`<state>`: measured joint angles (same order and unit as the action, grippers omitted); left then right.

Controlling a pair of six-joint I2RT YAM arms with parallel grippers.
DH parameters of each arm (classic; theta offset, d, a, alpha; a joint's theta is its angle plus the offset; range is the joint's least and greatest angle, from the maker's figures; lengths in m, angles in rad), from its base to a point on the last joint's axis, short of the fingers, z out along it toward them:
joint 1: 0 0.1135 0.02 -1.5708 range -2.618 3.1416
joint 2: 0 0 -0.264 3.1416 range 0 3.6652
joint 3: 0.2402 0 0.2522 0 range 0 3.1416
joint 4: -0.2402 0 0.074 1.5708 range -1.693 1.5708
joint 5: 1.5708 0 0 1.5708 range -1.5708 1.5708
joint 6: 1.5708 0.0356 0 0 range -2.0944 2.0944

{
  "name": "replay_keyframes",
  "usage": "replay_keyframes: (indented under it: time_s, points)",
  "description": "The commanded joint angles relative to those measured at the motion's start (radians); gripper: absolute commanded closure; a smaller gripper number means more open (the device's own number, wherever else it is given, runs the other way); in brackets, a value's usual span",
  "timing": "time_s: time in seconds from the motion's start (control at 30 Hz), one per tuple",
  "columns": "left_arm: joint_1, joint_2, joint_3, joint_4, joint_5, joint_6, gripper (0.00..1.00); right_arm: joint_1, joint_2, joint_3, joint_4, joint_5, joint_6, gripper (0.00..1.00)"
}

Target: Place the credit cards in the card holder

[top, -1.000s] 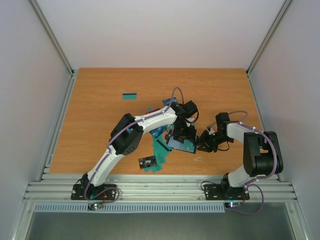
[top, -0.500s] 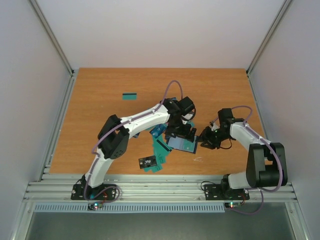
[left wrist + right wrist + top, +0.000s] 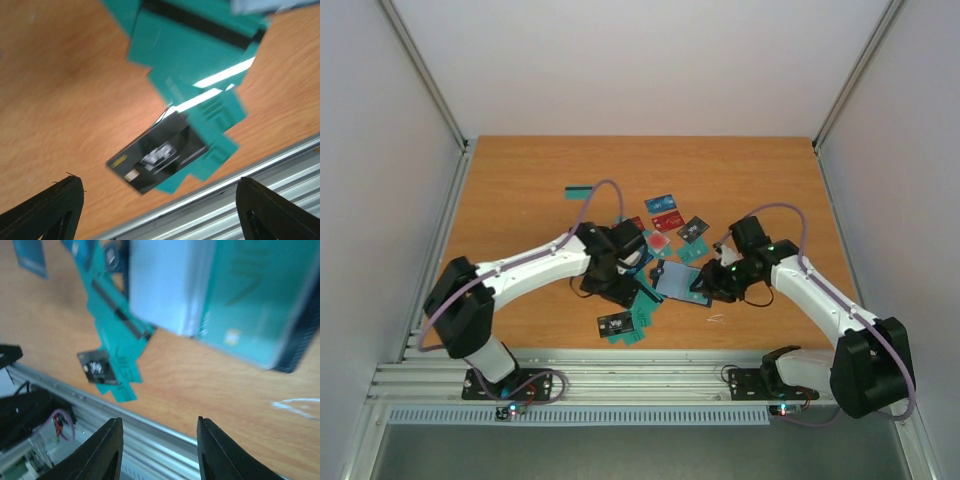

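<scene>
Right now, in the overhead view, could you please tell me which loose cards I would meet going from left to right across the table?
The lone teal striped card → black card → blue card → dark grey card.

Left pincer (image 3: 628, 288) farther left, wider.

Dark grey card (image 3: 159, 156): a gold mark and pale print are carried, both too blurred to be read.
Teal cards (image 3: 200, 65): faint raised lettering is seen, not legible.
Teal card, right wrist view (image 3: 250, 295): a small pale mark is shown, unreadable.
Legible text: none is found.
</scene>
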<state>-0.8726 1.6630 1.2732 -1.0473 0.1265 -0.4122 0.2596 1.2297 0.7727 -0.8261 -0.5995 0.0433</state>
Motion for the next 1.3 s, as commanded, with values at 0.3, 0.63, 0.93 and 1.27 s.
replay_keyframes:
  time_s: [0.3, 0.63, 0.93, 1.27]
  points:
    - [0.103, -0.103, -0.299, 0.155, 0.116, 0.07, 0.21, 0.448, -0.131, -0.102, 0.174, 0.174, 0.35, 0.54]
    - [0.114, 0.035, -0.326, 0.253, 0.217, 0.162, 0.22, 0.77, -0.134, -0.12, 0.199, 0.397, 0.538, 0.54]
    - [0.088, 0.022, -0.36, 0.247, 0.289, 0.11, 0.25, 0.834, -0.139, -0.112, 0.137, 0.502, 0.607, 0.55]
    - [-0.041, 0.017, -0.36, 0.277, 0.346, 0.008, 0.26, 0.834, -0.165, -0.144, 0.137, 0.531, 0.652, 0.55]
